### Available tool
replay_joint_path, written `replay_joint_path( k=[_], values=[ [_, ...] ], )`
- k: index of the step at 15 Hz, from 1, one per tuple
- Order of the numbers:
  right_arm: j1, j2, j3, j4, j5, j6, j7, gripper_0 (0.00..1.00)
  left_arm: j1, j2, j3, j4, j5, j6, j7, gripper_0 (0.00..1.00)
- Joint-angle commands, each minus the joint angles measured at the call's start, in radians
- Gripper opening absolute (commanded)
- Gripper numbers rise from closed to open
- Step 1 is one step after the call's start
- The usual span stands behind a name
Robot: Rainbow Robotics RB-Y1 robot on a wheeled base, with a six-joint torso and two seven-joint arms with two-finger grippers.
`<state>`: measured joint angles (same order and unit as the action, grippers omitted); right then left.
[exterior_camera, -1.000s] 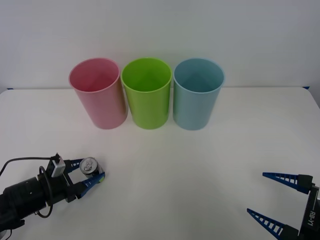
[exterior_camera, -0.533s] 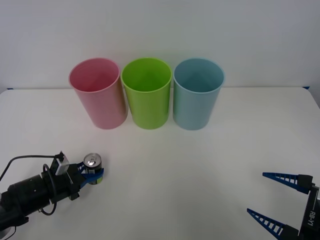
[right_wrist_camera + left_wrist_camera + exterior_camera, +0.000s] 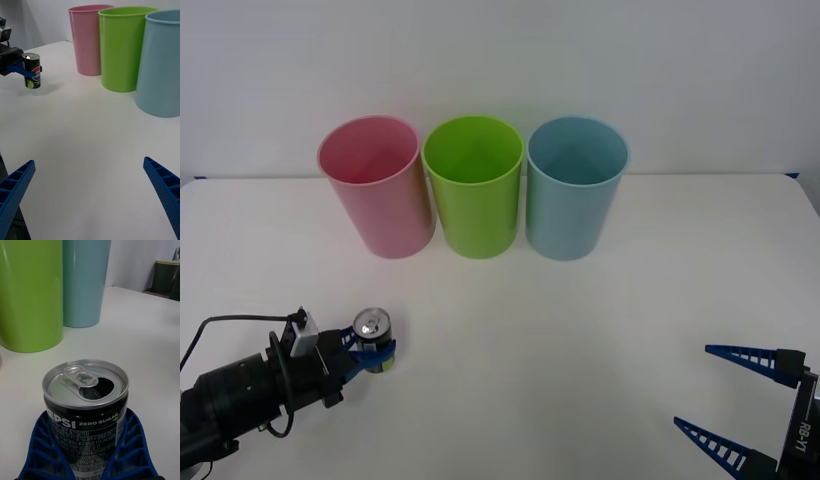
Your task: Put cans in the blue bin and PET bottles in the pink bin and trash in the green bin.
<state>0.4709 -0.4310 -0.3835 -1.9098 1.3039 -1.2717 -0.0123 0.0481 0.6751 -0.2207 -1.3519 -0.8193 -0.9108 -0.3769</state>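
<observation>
Gripping the can (image 3: 372, 336) between its blue ribbed fingers (image 3: 127, 450), the left gripper (image 3: 368, 354) sits at the near left of the white table (image 3: 580, 330), well in front of the pink bin (image 3: 376, 185). From the left wrist, the two fingers curve tight against both sides of the black body just below the silver top. The pull-tab opening is punched in, and the can stands upright.

Taking that pink bin as the landmark: the table stretches out from under it toward the robot, and the bin stands upright near the far edge against a pale wall. Just beside it, toward the robot's right, is the green bin (image 3: 474, 185), and just beyond that the blue bin (image 3: 575, 186). All three are alike in height, open at the top, and set in a close row. From the right wrist the same row shows with the pink bin farthest and the blue bin nearest.

Far from the pink bin, at the near right corner of the table, the right gripper (image 3: 730, 400) hangs with its fingers spread wide and nothing between them.

Smallest is the can itself, well apart from the pink bin on the robot's side and slightly to its left, with a lime-green marking low on its side in the right wrist view.
</observation>
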Motion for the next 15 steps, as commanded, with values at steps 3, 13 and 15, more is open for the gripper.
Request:
replay_joint_path(
  k=[3,13,15],
  values=[
    [0.0,0.0,0.0,0.0,0.0,0.0,0.0,1.0,0.101,0.004,0.075,-0.21,-0.093,0.003,0.174,0.0],
    [0.0,0.0,0.0,0.0,0.0,0.0,0.0,1.0,0.2,-0.071,0.222,-0.586,-0.334,0.047,0.51,0.0],
    [0.0,0.0,0.0,0.0,0.0,0.0,0.0,1.0,0.193,-0.063,0.205,-0.65,-0.366,0.105,0.585,0.0]
  ],
)
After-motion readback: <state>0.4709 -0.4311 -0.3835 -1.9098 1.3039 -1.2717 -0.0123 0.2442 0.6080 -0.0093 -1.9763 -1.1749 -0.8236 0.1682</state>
